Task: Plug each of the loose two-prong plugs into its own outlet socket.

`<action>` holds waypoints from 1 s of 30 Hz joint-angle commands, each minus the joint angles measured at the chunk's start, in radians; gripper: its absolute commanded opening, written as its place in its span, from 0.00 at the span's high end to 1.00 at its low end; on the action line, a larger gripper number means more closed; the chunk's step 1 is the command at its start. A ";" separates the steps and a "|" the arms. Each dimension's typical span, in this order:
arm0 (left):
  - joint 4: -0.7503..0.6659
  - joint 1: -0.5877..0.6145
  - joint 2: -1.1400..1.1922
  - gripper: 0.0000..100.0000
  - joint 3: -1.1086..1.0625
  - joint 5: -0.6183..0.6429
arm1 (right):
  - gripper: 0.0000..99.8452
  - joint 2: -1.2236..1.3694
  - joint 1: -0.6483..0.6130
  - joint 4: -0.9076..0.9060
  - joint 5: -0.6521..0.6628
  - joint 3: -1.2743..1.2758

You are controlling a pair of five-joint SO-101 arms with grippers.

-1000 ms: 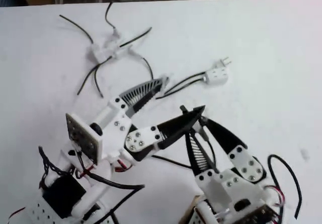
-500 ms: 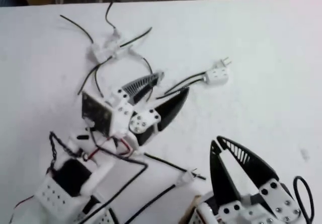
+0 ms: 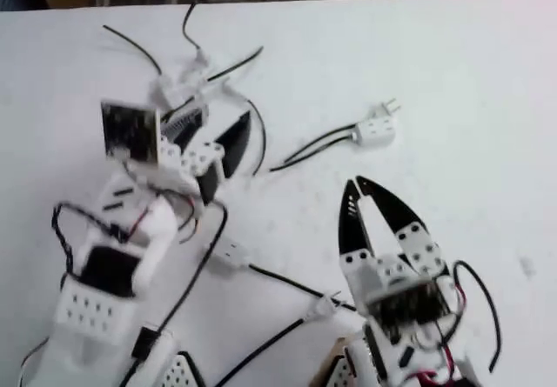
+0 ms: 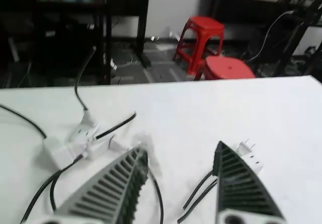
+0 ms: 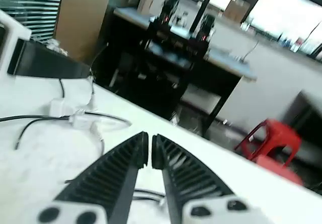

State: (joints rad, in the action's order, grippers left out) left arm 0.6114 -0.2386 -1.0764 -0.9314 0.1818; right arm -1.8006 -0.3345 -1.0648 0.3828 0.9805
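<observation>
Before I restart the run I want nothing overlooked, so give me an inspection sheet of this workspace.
Surface: white table.
Job's things: white block with two prongs lying alone mid-table; tangle of white plugs and sockets at the far side; small plug on the near side by the right arm.
Clutter: nothing seen.
Grippers: left tool open, empty, just short of the tangle; right tool shut, empty, above bare table.
Cables: short black leads trail from each piece.
Surroundings: red stools and dark desks beyond the table.
</observation>
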 commanded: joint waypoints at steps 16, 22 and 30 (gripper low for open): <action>0.578 -0.001 0.420 0.73 0.486 -0.172 | 0.98 0.369 0.182 0.130 -0.060 0.098; 0.671 -0.051 0.421 0.73 0.488 -0.186 | 0.98 0.460 0.223 0.136 -0.135 0.092; 0.795 -0.056 0.421 0.73 0.542 -0.153 | 0.98 0.667 0.315 0.130 -0.143 -0.021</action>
State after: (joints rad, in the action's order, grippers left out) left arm 1.3464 -0.2831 -0.6575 -0.4726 0.0176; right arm -1.2129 -0.0813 -0.9513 0.2509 1.0510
